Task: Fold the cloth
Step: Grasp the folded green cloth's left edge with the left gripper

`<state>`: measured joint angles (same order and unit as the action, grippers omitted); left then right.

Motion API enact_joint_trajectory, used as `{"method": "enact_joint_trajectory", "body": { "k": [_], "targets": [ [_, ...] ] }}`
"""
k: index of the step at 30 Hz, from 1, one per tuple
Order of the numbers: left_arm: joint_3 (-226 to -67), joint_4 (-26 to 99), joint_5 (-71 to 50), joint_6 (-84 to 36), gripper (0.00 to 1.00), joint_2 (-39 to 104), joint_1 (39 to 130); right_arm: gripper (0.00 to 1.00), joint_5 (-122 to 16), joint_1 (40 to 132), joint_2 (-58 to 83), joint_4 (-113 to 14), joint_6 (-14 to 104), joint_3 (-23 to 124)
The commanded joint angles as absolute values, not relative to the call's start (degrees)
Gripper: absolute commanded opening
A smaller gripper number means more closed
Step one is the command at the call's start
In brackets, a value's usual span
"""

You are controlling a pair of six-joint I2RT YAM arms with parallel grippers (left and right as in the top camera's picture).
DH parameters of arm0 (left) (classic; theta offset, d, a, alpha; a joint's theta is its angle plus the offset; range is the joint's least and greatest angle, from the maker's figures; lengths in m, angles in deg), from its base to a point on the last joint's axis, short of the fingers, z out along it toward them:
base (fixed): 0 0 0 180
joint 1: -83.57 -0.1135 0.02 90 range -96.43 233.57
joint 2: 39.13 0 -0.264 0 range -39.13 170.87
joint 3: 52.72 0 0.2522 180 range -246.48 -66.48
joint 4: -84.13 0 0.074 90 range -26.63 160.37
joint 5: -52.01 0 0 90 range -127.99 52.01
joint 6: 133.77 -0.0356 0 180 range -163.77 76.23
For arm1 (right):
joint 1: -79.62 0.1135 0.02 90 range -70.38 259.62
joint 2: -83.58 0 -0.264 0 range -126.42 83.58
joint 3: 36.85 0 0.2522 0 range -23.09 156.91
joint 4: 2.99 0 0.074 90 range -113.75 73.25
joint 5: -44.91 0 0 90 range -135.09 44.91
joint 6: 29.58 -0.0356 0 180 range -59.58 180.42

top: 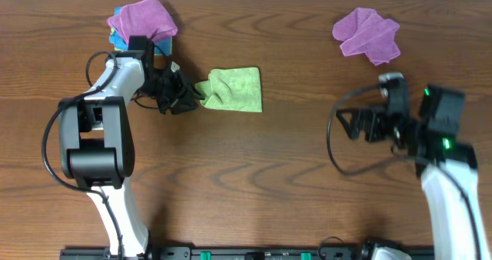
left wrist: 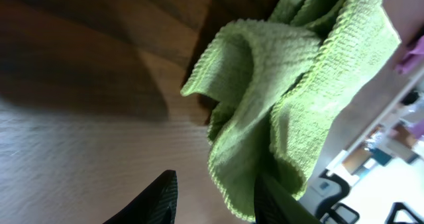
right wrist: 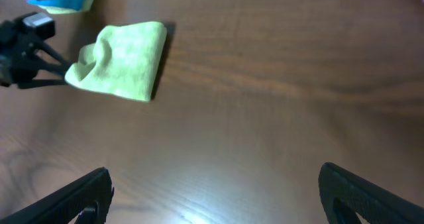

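The lime-green cloth (top: 233, 89) lies on the wooden table left of centre, folded into a rough rectangle with a bunched left edge. My left gripper (top: 190, 97) is at that left edge. In the left wrist view its fingers (left wrist: 215, 201) are apart, and the rumpled cloth (left wrist: 291, 85) drapes against the right finger. I see no white tag. My right gripper (top: 357, 125) hovers open and empty over bare table at the right, far from the cloth. The right wrist view shows its fingers (right wrist: 212, 197) wide apart and the cloth (right wrist: 129, 61) in the distance.
A purple cloth (top: 144, 18) lies on a blue cloth (top: 117, 37) at the back left, just behind my left arm. More purple cloth (top: 367, 33) lies at the back right. The table's front edge runs along the bottom.
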<state>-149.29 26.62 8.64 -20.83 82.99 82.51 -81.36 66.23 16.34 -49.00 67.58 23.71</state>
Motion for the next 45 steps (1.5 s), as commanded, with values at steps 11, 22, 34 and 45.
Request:
{"method": "enact_joint_trajectory", "body": {
  "k": [11, 22, 34, 45],
  "targets": [
    [-147.1, 31.8, 14.6, -18.9, 0.44, 81.9, 83.4, 0.99, -84.9, 62.4, 35.9, -52.2, 65.2, 11.2],
    [-147.1, 32.3, 16.1, -20.4, 0.46, 81.7, 83.3, 0.99, -84.5, 62.4, 35.2, -52.6, 65.2, 11.2],
    [-147.1, 29.7, 13.6, -25.5, 0.62, 75.6, 83.2, 0.99, -84.3, 62.4, 34.8, -52.6, 65.2, 11.2],
    [-144.8, 24.0, 8.1, -28.8, 0.97, 75.3, 83.5, 0.99, -84.3, 62.4, 34.8, -52.5, 65.2, 11.2]
  ]
}}
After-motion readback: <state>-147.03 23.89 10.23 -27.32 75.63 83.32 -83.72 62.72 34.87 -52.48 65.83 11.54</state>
